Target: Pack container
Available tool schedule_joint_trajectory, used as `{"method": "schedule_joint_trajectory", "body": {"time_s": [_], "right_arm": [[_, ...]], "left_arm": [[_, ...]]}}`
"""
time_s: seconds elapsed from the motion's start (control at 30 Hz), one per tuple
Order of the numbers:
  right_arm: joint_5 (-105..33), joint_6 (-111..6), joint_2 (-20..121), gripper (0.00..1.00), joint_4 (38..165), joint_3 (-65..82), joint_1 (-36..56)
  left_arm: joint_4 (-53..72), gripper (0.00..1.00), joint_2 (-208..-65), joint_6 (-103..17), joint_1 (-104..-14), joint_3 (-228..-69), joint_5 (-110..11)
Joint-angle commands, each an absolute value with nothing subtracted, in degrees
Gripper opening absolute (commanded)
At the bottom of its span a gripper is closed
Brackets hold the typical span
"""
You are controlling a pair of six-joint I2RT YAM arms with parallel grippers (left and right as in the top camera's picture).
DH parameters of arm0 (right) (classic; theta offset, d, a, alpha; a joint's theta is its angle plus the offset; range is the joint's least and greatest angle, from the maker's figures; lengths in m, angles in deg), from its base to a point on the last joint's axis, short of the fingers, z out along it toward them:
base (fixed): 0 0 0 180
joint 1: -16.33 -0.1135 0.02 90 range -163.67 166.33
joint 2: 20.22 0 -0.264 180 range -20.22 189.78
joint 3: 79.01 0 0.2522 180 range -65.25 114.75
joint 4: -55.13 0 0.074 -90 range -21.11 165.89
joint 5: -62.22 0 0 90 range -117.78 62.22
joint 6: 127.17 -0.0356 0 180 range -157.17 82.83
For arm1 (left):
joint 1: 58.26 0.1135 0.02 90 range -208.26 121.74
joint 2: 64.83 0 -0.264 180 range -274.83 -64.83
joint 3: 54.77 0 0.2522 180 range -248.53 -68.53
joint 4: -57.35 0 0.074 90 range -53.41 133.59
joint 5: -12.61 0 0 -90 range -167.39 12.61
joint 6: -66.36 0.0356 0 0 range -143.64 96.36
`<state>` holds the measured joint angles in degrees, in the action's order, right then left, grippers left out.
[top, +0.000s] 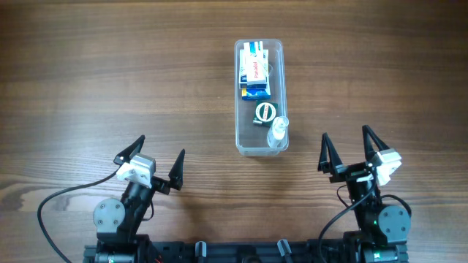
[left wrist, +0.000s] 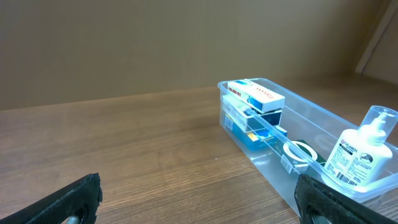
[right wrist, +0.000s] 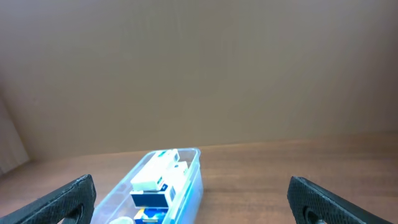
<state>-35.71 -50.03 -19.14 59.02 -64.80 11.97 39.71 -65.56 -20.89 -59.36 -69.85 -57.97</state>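
**Sitting here with both pincers wide open, nothing in either**

Both of my arms are at the near edge of the counter [top: 110, 73]. My left pincer [top: 161, 145] has its fingers spread wide and it's got hold of nothing. Same for my right pincer [top: 345, 132]: wide open and empty. Neither one is touching anything.

The container [top: 247, 139] sits on the counter past my pincers, long side pointing away from me. It's between the two arms but closer to the right one, and well apart from both.

There's stuff in it already. A stack of small boxes [top: 256, 73] fills the far end, with a white one with red print on top and blue ones under it. A small ring-shaped thing [top: 265, 112] lies in the middle, and I can't tell what it is. A white pump bottle [top: 278, 133] stands upright in the near right corner.
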Motion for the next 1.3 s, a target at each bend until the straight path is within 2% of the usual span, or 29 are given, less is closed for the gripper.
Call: {"method": "schedule_joint_trajectory", "body": {"time_s": [0.0,0.1,0.27,1.27], "right_arm": [[-36.7,-46.0,-20.0,1.00,61.4,-65.0,11.7],[-36.9,-45.7,-20.0,1.00,68.3,-65.0,11.7],[-36.8,-41.3,-20.0,1.00,68.3,-65.0,11.7],[-36.7,-41.2,-19.6,1.00,68.3,-65.0,11.7]], "left_arm": [[39.8,1.00,-65.0,-20.0,-58.9,-69.4,-57.7],[39.8,1.00,-65.0,-20.0,-58.9,-69.4,-57.7],[39.8,1.00,-65.0,-20.0,-58.9,-69.4,-57.7],[39.8,1.00,-65.0,-20.0,-58.9,-69.4,-57.7]]}}
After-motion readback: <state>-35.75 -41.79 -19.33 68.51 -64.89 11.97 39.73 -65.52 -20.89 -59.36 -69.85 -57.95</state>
